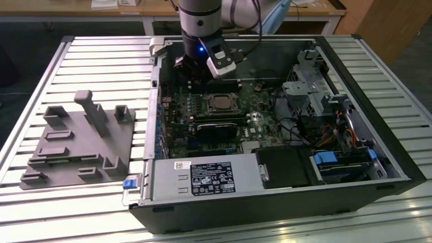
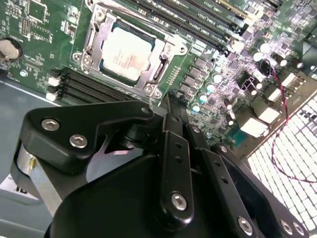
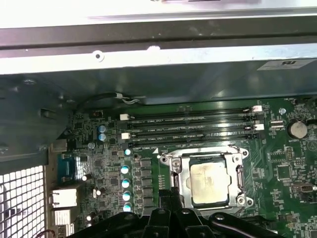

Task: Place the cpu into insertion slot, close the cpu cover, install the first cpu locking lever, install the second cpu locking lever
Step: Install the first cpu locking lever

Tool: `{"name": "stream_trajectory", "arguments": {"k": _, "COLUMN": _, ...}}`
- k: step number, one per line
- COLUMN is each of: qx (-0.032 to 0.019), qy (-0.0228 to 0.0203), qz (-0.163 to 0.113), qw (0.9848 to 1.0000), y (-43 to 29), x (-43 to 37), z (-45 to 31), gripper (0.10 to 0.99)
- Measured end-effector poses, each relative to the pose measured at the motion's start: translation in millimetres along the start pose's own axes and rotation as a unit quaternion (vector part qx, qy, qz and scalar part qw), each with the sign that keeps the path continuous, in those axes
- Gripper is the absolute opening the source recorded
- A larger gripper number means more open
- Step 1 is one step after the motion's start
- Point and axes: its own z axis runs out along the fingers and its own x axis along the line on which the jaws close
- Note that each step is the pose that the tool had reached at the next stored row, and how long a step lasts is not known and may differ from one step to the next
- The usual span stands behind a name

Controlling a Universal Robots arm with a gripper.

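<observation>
The cpu (image 1: 217, 103) lies flat in the green motherboard, its pale metal top showing in both wrist views (image 2: 125, 49) (image 3: 209, 182). The cpu cover (image 2: 93, 42) (image 3: 180, 168), a silvery frame, lies down around it. Chip and frame hide most of the insertion slot. My gripper (image 1: 194, 81) hangs inside the open case, just past the socket's far side in the exterior view. Its black fingers (image 2: 171, 119) sit pressed together, and their tips (image 3: 173, 194) stand beside a thin metal lever (image 3: 170, 171) at the frame's edge. I cannot tell whether they touch it.
Long memory slots (image 3: 193, 130) run beside the socket. A black heatsink block (image 1: 216, 129), the grey power supply (image 1: 202, 177) and drive bays with blue tabs (image 1: 334, 159) crowd the case. A grey fixture plate (image 1: 74, 147) sits on the slatted table at the exterior view's left.
</observation>
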Motion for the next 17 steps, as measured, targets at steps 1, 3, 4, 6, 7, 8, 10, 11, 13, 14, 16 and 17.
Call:
{"name": "stream_trajectory", "arguments": {"k": 1, "qx": 0.0000, "qy": -0.0004, "qz": 0.000, "qw": 1.0000, "y": -0.1, "x": 1.5, "z": -0.1, "gripper": 0.106}}
{"name": "stream_trajectory", "arguments": {"k": 3, "qx": -0.0001, "qy": -0.0010, "qz": 0.000, "qw": 1.0000, "y": -0.4, "x": 5.0, "z": -0.2, "gripper": 0.106}}
{"name": "stream_trajectory", "arguments": {"k": 4, "qx": -0.0001, "qy": -0.0010, "qz": 0.000, "qw": 1.0000, "y": -0.6, "x": 6.4, "z": -0.3, "gripper": 0.106}}
{"name": "stream_trajectory", "arguments": {"k": 6, "qx": -0.0001, "qy": -0.0011, "qz": 0.000, "qw": 1.0000, "y": -0.8, "x": 8.9, "z": -0.5, "gripper": 0.106}}
{"name": "stream_trajectory", "arguments": {"k": 7, "qx": -0.0003, "qy": -0.0011, "qz": 0.000, "qw": 1.0000, "y": -0.9, "x": 10.0, "z": -0.5, "gripper": 0.106}}
{"name": "stream_trajectory", "arguments": {"k": 8, "qx": -0.0009, "qy": -0.0009, "qz": 0.000, "qw": 1.0000, "y": -1.0, "x": 10.9, "z": -0.6, "gripper": 0.106}}
{"name": "stream_trajectory", "arguments": {"k": 10, "qx": -0.0094, "qy": -0.0002, "qz": 0.000, "qw": 1.0000, "y": -1.1, "x": 12.2, "z": -0.6, "gripper": 0.106}}
{"name": "stream_trajectory", "arguments": {"k": 11, "qx": -0.0158, "qy": 0.0002, "qz": 0.001, "qw": 0.9999, "y": -1.2, "x": 12.8, "z": -0.7, "gripper": 0.106}}
{"name": "stream_trajectory", "arguments": {"k": 13, "qx": -0.0292, "qy": 0.0014, "qz": 0.001, "qw": 0.9996, "y": -1.3, "x": 13.8, "z": -0.8, "gripper": 0.106}}
{"name": "stream_trajectory", "arguments": {"k": 14, "qx": -0.0358, "qy": 0.0020, "qz": 0.002, "qw": 0.9994, "y": -1.3, "x": 14.2, "z": -0.8, "gripper": 0.106}}
{"name": "stream_trajectory", "arguments": {"k": 16, "qx": -0.0500, "qy": 0.0032, "qz": 0.003, "qw": 0.9987, "y": -1.5, "x": 14.9, "z": -0.7, "gripper": 0.106}}
{"name": "stream_trajectory", "arguments": {"k": 17, "qx": -0.0581, "qy": 0.0039, "qz": 0.003, "qw": 0.9983, "y": -1.7, "x": 15.2, "z": -0.7, "gripper": 0.106}}
